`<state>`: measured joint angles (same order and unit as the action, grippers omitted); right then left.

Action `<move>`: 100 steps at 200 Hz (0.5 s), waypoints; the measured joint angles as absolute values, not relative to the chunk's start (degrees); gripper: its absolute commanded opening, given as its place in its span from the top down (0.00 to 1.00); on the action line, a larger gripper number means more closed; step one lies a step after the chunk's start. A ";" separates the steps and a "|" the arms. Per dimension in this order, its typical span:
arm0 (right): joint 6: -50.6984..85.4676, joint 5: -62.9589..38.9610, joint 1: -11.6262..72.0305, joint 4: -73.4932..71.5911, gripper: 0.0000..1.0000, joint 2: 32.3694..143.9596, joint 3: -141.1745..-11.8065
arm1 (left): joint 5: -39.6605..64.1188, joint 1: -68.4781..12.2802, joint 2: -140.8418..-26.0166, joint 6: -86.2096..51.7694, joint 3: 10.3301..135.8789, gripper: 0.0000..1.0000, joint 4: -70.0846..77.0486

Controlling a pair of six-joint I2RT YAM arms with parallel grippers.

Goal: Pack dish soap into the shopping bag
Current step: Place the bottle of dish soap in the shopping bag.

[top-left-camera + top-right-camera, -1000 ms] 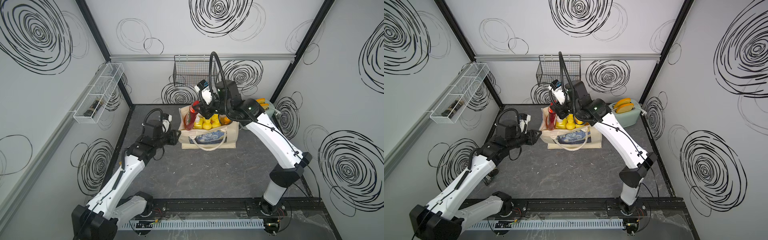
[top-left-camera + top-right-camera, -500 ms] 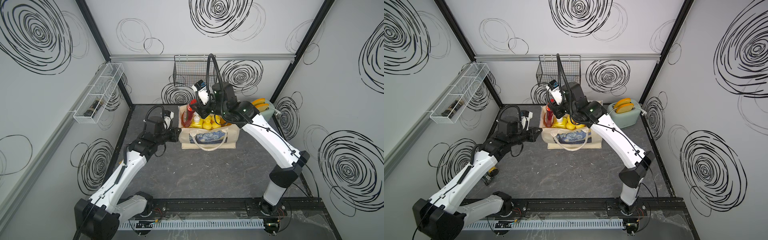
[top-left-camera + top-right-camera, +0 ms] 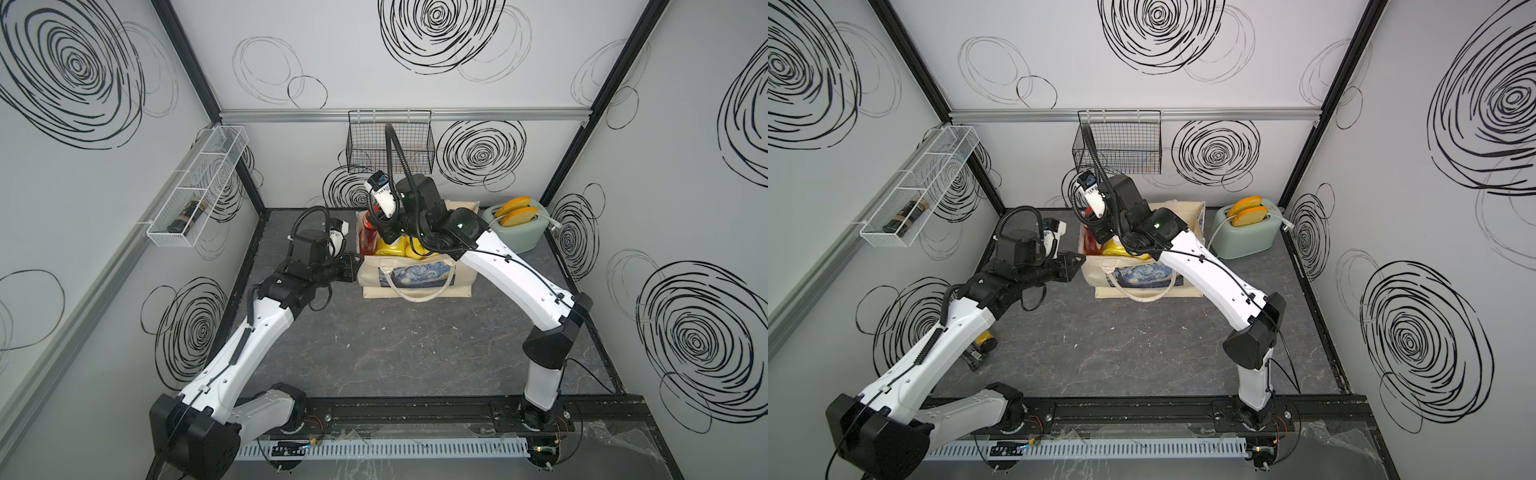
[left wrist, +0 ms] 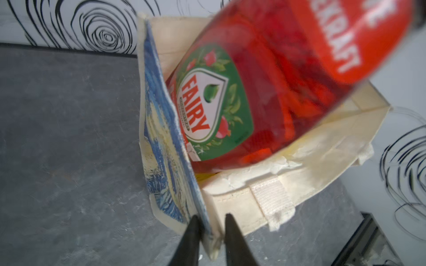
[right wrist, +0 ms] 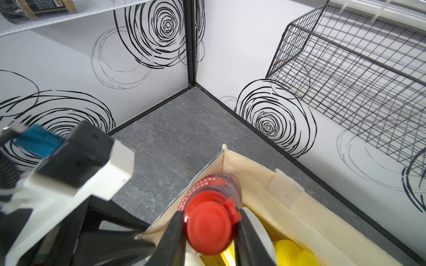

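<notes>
Left gripper [image 4: 212, 217]: my jaws are apart, straddling the near left corner rim of the shopping bag [image 3: 372, 279]. My arm reaches in low from the left.
Bag contents: yellow bottles [image 3: 390, 248], and the red bottle [image 4: 242, 103] tilted at the left end with its base inside.
Writing: "FAIRY" on the red bottle's green label. White letters ending "KRAFT" sit higher up.
Right gripper [image 5: 211, 215]: clamped on that bottle's cap [image 5: 208, 230]. My arm arches over the bag from the right.
</notes>
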<state>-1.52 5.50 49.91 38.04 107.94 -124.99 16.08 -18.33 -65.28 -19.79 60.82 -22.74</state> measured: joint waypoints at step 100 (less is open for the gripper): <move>0.23 4.10 48.25 42.02 1.00 111.81 -129.75 | 14.24 -11.81 -71.70 -22.02 75.11 0.53 -21.74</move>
